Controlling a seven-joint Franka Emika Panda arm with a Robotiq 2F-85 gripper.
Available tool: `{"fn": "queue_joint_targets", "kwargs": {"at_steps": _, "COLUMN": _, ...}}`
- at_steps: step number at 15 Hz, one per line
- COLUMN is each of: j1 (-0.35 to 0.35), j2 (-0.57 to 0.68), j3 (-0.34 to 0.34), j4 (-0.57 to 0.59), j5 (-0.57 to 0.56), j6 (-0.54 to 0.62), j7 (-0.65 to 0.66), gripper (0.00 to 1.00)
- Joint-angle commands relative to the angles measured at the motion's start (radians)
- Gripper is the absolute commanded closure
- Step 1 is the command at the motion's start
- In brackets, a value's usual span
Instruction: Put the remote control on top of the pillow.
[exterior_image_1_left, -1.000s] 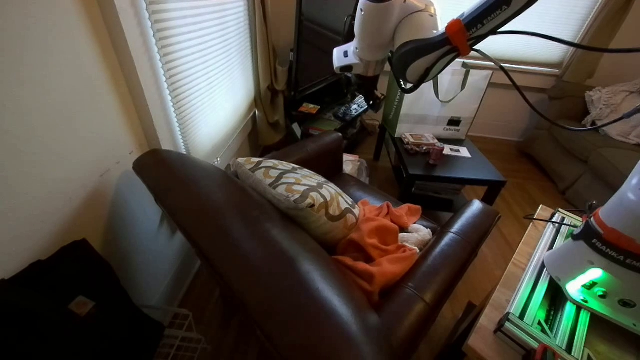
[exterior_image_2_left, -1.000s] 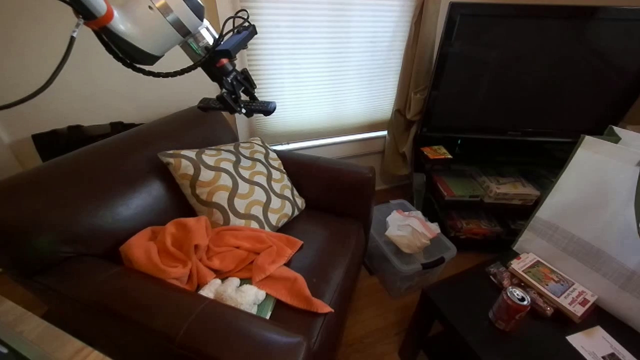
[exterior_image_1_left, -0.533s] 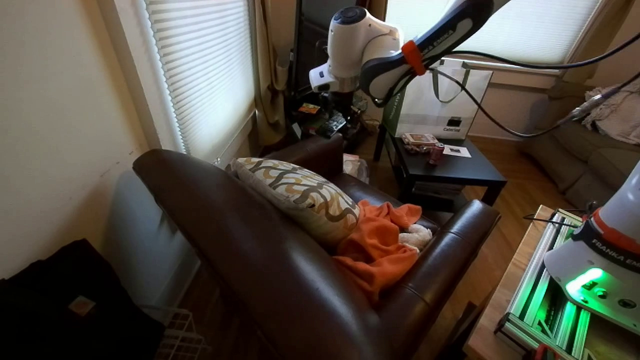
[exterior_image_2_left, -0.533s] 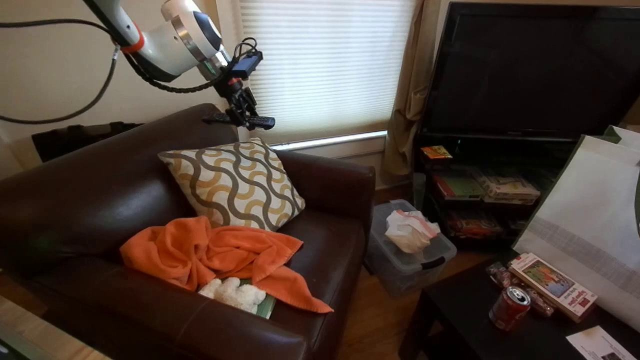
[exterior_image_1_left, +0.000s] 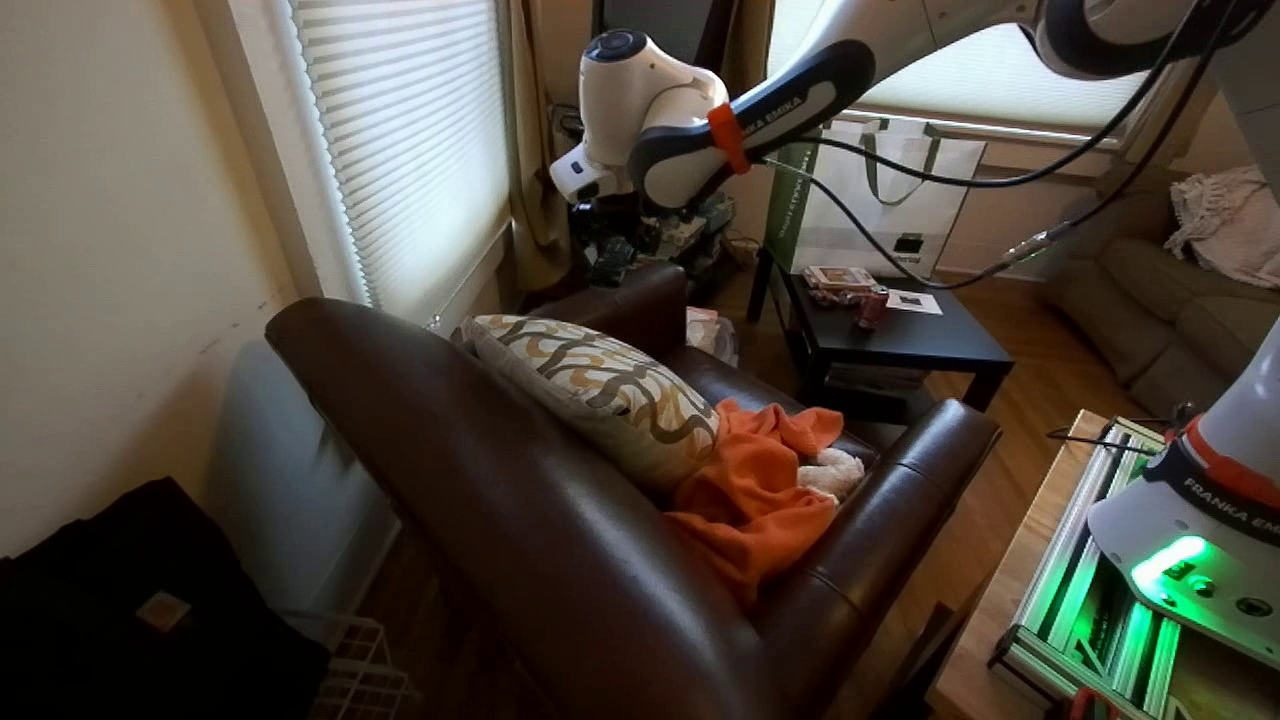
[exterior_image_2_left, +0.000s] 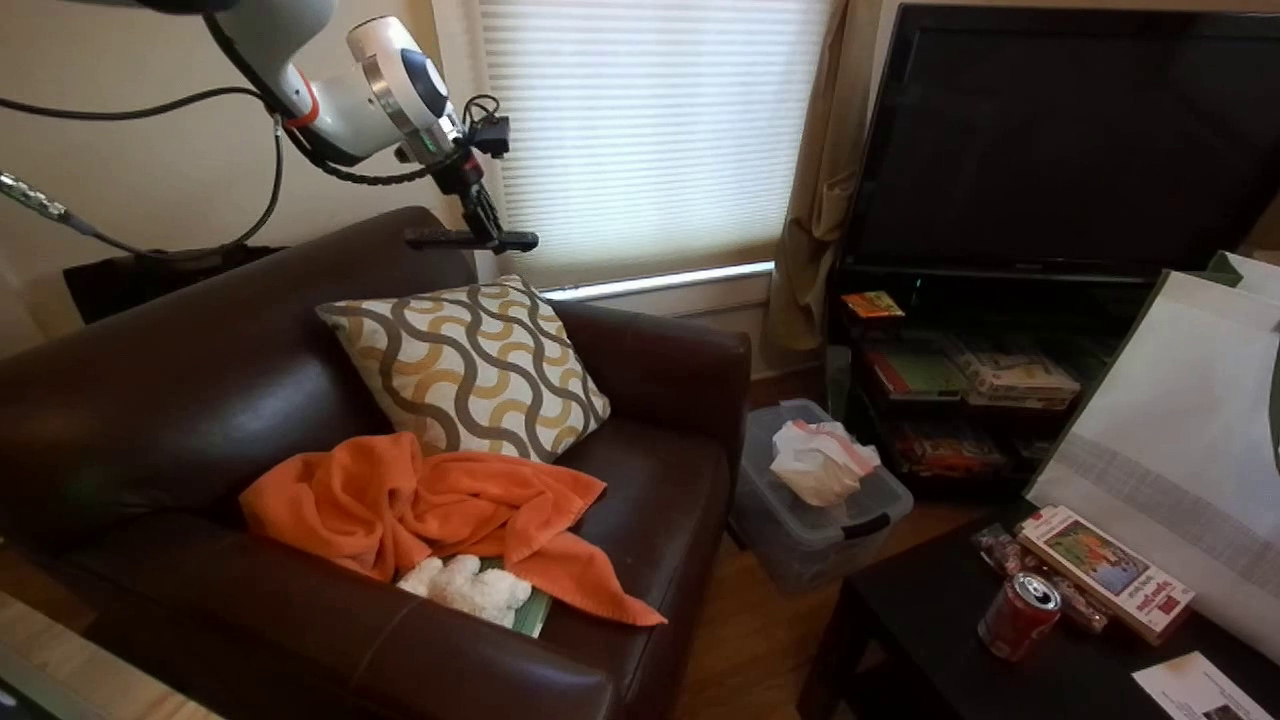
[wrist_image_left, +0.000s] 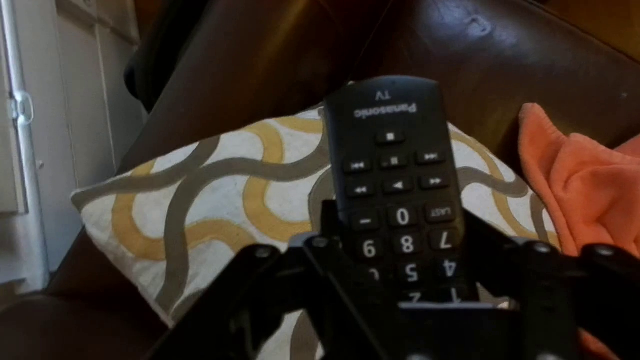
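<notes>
Black Panasonic TV remote control (wrist_image_left: 395, 125) is up in the air, clamped between the jaws of the black two-finger gripper (wrist_image_left: 402, 235). It hangs over the white pillow with grey and mustard waves (exterior_image_2_left: 480, 370), visible gap between. Pillow leans on the back of the glossy dark brown leather sofa (exterior_image_2_left: 660, 480); bunched orange fleece blanket (exterior_image_2_left: 370, 500) touches it.

Clear plastic bin (exterior_image_2_left: 800, 560) on floor, crumpled white-and-tan plastic bag (exterior_image_2_left: 822, 465) on top; contents of either can't be read. Black TV stand (exterior_image_2_left: 950, 412) holds flat boxes, a green-and-red box (exterior_image_2_left: 925, 372) among them; lower shelf too dark to sort. Tall white shopping bag with green side (exterior_image_1_left: 890, 222) stands at the low black table (exterior_image_1_left: 910, 345), on it or behind, cannot tell; inside out of sight. Red metal drinks can (exterior_image_2_left: 1018, 620) on that table.

Wrist view: gripper covers part of the remote. In an exterior view the white robot arm (exterior_image_1_left: 640, 110) blocks much of the gripper; remote hard to pick out. White fluffy thing (exterior_image_2_left: 470, 590) half under the blanket, identity unclear. White wire basket (exterior_image_1_left: 360, 670) cut off at the bottom edge.

Versus a second ago: remote lower, wrist turned, remote seen more edge-on. Pillow and blanket unchanged.
</notes>
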Motion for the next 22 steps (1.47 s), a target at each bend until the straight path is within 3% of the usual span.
{"fn": "queue_joint_targets", "kwargs": {"at_steps": 1, "j1": 0.077, "j2": 0.172, "j3": -0.013, "j4": 0.241, "j5": 0.006, "j6": -0.044, "j7": -0.179, "gripper": 0.69}}
{"fn": "queue_joint_targets", "kwargs": {"at_steps": 5, "j1": 0.152, "j2": 0.322, "j3": -0.019, "j4": 0.426, "j5": 0.006, "j6": 0.004, "j7": -0.361, "gripper": 0.69}}
{"fn": "queue_joint_targets", "kwargs": {"at_steps": 10, "j1": 0.151, "j2": 0.431, "j3": 0.079, "j4": 0.561, "j5": 0.018, "j6": -0.004, "j7": -0.597, "gripper": 0.69}}
{"fn": "queue_joint_targets", "kwargs": {"at_steps": 11, "j1": 0.149, "j2": 0.443, "j3": 0.092, "j4": 0.577, "j5": 0.027, "j6": -0.019, "j7": -0.627, "gripper": 0.19}}
{"fn": "queue_joint_targets", "kwargs": {"at_steps": 12, "j1": 0.170, "j2": 0.426, "j3": 0.049, "j4": 0.559, "j5": 0.095, "j6": -0.030, "j7": -0.666, "gripper": 0.18}}
{"fn": "queue_joint_targets", "kwargs": {"at_steps": 14, "j1": 0.181, "j2": 0.406, "j3": 0.037, "j4": 0.561, "j5": 0.157, "j6": -0.113, "j7": -0.700, "gripper": 0.03}}
{"fn": "queue_joint_targets", "kwargs": {"at_steps": 15, "j1": 0.192, "j2": 0.396, "j3": 0.017, "j4": 0.566, "j5": 0.177, "j6": -0.150, "j7": -0.704, "gripper": 0.00}}
{"fn": "queue_joint_targets", "kwargs": {"at_steps": 16, "j1": 0.167, "j2": 0.377, "j3": 0.064, "j4": 0.551, "j5": 0.134, "j6": -0.167, "j7": -0.680, "gripper": 0.00}}
{"fn": "queue_joint_targets", "kwargs": {"at_steps": 22, "j1": 0.167, "j2": 0.203, "j3": 0.021, "j4": 0.410, "j5": 0.112, "j6": -0.152, "j7": -0.467, "gripper": 0.00}}
